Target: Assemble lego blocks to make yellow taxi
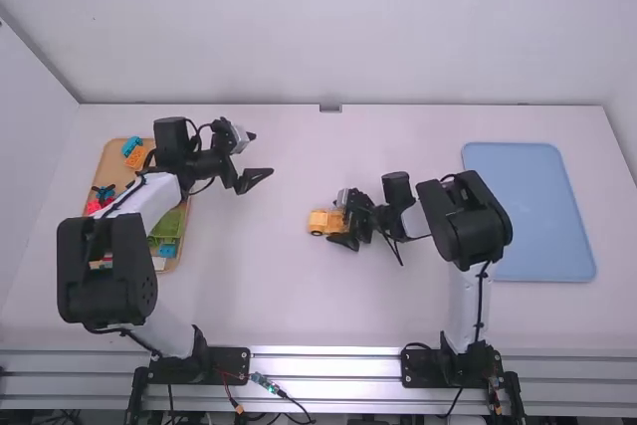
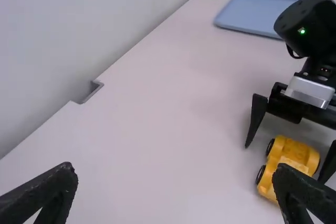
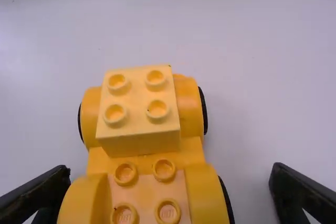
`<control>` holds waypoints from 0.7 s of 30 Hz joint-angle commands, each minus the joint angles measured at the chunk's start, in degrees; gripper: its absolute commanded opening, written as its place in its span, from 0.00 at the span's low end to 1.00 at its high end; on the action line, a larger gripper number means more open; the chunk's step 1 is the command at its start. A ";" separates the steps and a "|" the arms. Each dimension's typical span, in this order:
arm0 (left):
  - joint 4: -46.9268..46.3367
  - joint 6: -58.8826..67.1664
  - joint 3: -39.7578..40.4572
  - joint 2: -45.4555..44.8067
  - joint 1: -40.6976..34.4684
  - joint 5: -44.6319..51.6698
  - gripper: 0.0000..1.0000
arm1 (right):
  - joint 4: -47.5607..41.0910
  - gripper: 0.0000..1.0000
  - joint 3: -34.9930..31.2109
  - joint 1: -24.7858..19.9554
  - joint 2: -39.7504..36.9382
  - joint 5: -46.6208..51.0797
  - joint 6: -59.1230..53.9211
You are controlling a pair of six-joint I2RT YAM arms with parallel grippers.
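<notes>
Car (image 1: 320, 223) found upright on the surface (image 1: 239, 291), near its middle. The studded end of the car is flanked by the open fingers of the right end effector (image 1: 337, 219), and the end carrying the block (image 3: 137, 109) is pointed away from its wrist. Nothing is gripped. The car is set off-centre in the gap: one finger is seen just beside a wheel housing, contact not determinable; the other is separated from the car by a wider strip of surface.

Left end effector (image 1: 256, 183) observed open and unloaded, held well apart from the car, on the side toward the brown tray (image 1: 186, 208).

Views compared. Right wrist view: four studs are counted on the pale yellow block, and four more are left exposed on the car; whether the block is fully pressed down cannot be told. High view: studs are too small to be counted, but mixed blocks (image 1: 167, 226) are seen in the brown tray, partly covered by the left arm. Left wrist view: the two black wheels (image 2: 261, 174) along one side of the car are seen from the side.
</notes>
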 commanded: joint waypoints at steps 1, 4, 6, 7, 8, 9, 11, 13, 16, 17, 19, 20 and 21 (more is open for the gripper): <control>-0.04 -0.17 0.57 -0.50 1.18 0.20 0.99 | -0.49 0.99 0.52 -0.26 0.59 -0.24 0.51; -0.07 -5.73 1.38 -0.50 3.13 -0.50 0.99 | -0.51 0.99 -1.11 -1.03 -0.70 0.22 0.36; -0.15 -11.69 2.40 -0.50 4.63 -1.16 0.99 | -0.47 0.99 -2.49 -1.27 -1.97 0.15 -0.54; -0.63 -13.94 3.26 -0.50 5.81 -0.81 0.99 | -0.58 0.99 -3.67 -1.57 -3.22 0.22 -1.39; -1.03 -14.75 3.76 -0.50 6.49 -0.83 0.99 | -0.58 0.99 -4.44 -1.77 -4.05 0.31 -1.50; -1.68 -15.23 4.44 -0.50 7.17 -0.96 0.99 | -0.58 0.99 -5.33 -2.08 -5.12 0.61 -1.50; -3.67 -15.17 6.03 -0.50 8.59 -0.94 0.99 | -0.51 0.99 -7.61 -2.93 -7.96 2.62 -1.50; -6.10 -15.15 7.65 -0.50 9.68 -1.38 0.99 | -0.55 0.99 -9.88 -3.43 -10.93 5.90 -1.50; -9.75 -15.15 9.44 -0.50 10.23 -5.11 0.99 | -1.45 0.99 -12.24 -3.41 -14.50 10.45 -1.46; -12.59 -15.15 10.60 -0.50 10.29 -9.01 0.99 | -3.31 0.99 -13.27 -3.37 -16.94 13.70 -1.50; -15.78 -15.17 11.74 -0.50 10.16 -14.78 0.99 | -5.95 0.99 -14.19 -3.32 -20.20 17.88 -1.11; -17.79 -15.17 12.33 -0.50 9.79 -18.84 0.99 | -7.94 0.99 -14.62 -3.41 -22.58 20.76 -0.78; -18.91 -15.17 12.61 -0.50 9.70 -21.22 0.99 | -9.25 0.99 -14.84 -3.45 -24.27 22.49 -0.87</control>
